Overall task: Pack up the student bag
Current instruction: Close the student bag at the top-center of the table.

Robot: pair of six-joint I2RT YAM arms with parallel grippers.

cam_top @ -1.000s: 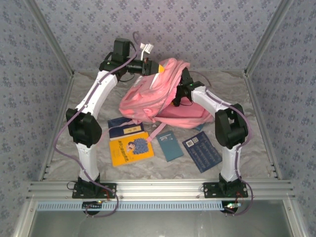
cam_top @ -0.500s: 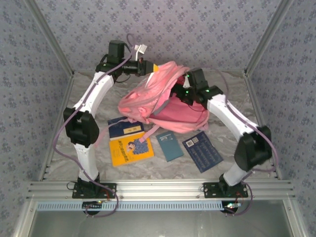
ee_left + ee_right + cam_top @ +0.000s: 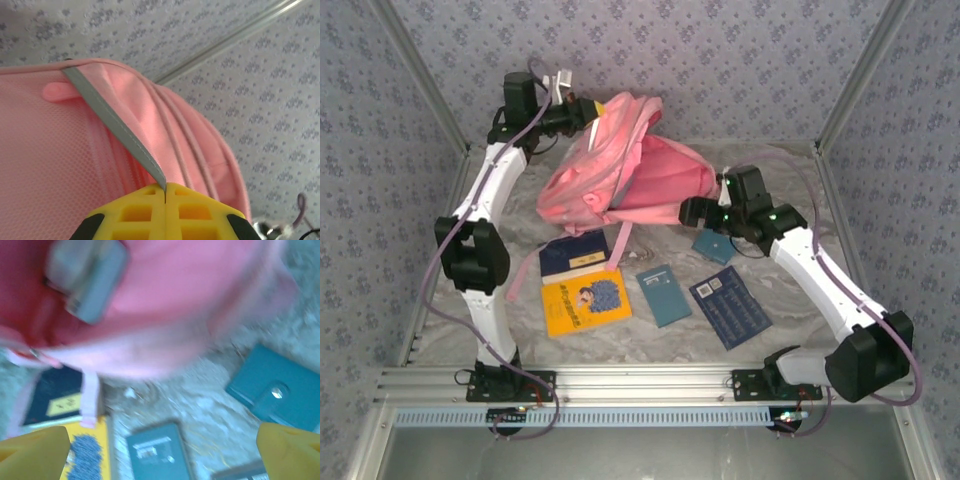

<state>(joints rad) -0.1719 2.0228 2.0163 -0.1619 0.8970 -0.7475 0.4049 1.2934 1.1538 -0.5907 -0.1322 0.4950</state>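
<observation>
Plainly, the large soft pink fabric backpack [image 3: 620,175] is hung from the left gripper [image 3: 586,108], whose yellow jaws are pressed together on a fold of pink cloth and the thin grey stripe [image 3: 112,122] at the bag's top edge. Its bulk sags below and ahead of that tool, and its lower part seems to rest on the marbled table [image 3: 790,190]. The right gripper [image 3: 686,212] is set just beside the bag's lower hem, jaws spread wide with nothing between them.

The pinch is judged slender: only a thin fold is caught, so the cloth could be dragged free if the bag were raised further or tugged by the other arm — the mouth would then collapse. A loose pink strap [image 3: 622,240] dangles beneath the bag and could be snagged. A flat teal case with a snap [image 3: 713,244] lies close under the open tool and could be knocked aside.

Room looks tight behind the left tool, where the patterned back wall [image 3: 720,60] is near. Bare table is left outboard of the right tool. Towards the bases, a dark blue book with a yellow label [image 3: 572,256], a yellow picture book [image 3: 585,305], a teal booklet [image 3: 663,294] and a navy patterned booklet [image 3: 730,306] are spread.
</observation>
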